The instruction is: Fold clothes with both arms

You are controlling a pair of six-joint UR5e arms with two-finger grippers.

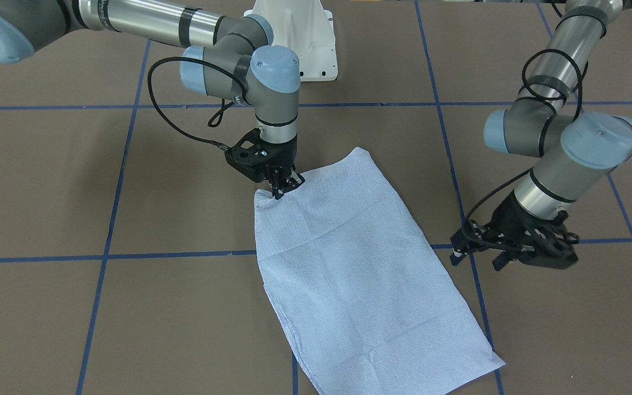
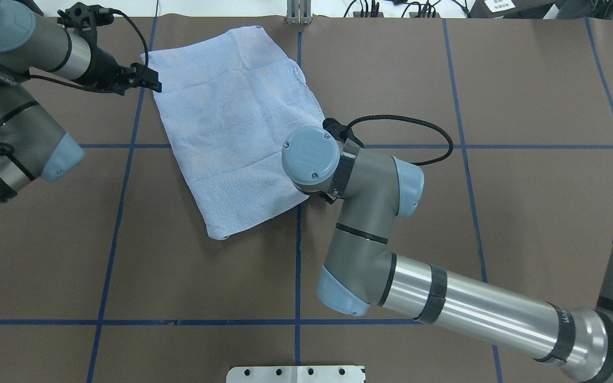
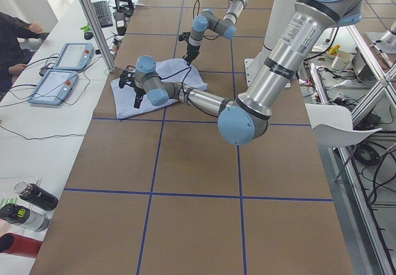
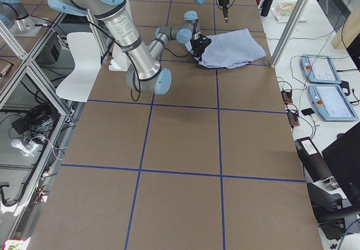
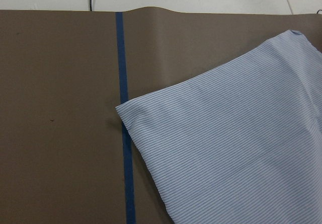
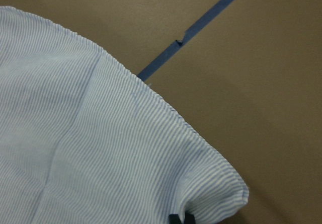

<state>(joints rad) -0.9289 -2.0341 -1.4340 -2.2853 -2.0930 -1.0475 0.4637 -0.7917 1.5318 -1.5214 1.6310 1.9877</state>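
Note:
The clothes are one light blue striped shirt (image 1: 360, 263), folded into a flat rectangle on the brown table; it also shows in the overhead view (image 2: 232, 122). My right gripper (image 1: 282, 187) points straight down at the shirt's corner nearest the robot, its fingers pinched together on the slightly bunched cloth edge (image 6: 211, 194). In the overhead view that gripper is hidden under its own wrist (image 2: 311, 157). My left gripper (image 1: 478, 257) hovers open just beside the shirt's far side edge, holding nothing, and the shirt's far corner (image 5: 126, 110) lies below its camera. The same gripper (image 2: 153, 80) shows overhead.
Blue tape lines (image 1: 107, 255) divide the table into squares. The white pedestal base (image 1: 299, 38) stands behind the shirt. Two teach pendants (image 3: 62, 71) and bottles (image 3: 31, 204) lie on the white side bench, where a person's sleeve (image 3: 15, 37) shows. A metal post (image 2: 298, 13) stands at the far edge.

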